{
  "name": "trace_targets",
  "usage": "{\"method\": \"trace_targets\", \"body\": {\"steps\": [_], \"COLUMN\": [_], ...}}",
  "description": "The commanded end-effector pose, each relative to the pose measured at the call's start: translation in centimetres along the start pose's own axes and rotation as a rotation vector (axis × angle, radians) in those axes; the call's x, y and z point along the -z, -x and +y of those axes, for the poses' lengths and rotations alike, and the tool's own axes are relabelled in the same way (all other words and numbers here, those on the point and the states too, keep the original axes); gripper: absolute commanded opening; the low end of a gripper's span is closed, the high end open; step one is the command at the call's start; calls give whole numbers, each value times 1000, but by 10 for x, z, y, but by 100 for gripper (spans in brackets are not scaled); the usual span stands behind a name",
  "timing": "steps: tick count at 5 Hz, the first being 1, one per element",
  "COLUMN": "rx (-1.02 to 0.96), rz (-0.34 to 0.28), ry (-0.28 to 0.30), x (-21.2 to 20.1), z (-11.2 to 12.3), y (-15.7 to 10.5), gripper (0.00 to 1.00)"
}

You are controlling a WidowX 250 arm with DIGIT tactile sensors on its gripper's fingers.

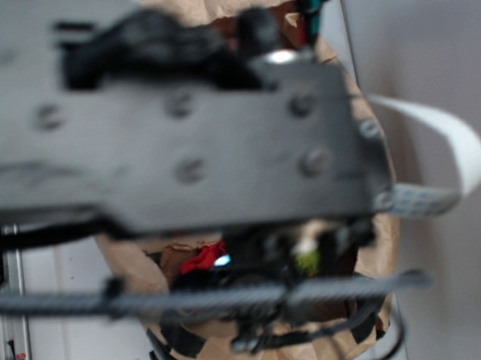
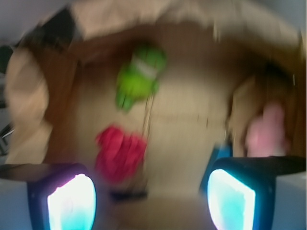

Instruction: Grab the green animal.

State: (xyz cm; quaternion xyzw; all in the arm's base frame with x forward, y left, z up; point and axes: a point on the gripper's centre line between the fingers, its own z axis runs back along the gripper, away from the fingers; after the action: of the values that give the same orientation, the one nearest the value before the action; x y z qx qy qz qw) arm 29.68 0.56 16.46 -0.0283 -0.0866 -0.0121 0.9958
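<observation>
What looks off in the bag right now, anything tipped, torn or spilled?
Nothing stands out. The frog, red flower and pink toy lie apart on the bag floor. The wrist view is too blurred to judge damage. The gripper is open above them.

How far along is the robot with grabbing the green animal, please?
Done: the arm is over the paper bag. In hand: the wrist view shows the open pincer, empty, with the green animal lying ahead of it beside a red toy; a pink toy sits right. Left: descending, closing on the frog, lifting.
</observation>
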Motion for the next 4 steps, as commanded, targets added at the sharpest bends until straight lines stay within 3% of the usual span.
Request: {"method": "trace_targets", "body": {"steps": [1, 2, 3, 4], "rx": [82, 156, 197, 99], "rz": [-62, -37, -3, 84], "ry": [55, 40, 46, 96], "x": [14, 27, 25, 19], "z": [7, -7, -38, -63], "y": [-33, -17, 17, 31], "gripper": [100, 100, 100, 100]}}
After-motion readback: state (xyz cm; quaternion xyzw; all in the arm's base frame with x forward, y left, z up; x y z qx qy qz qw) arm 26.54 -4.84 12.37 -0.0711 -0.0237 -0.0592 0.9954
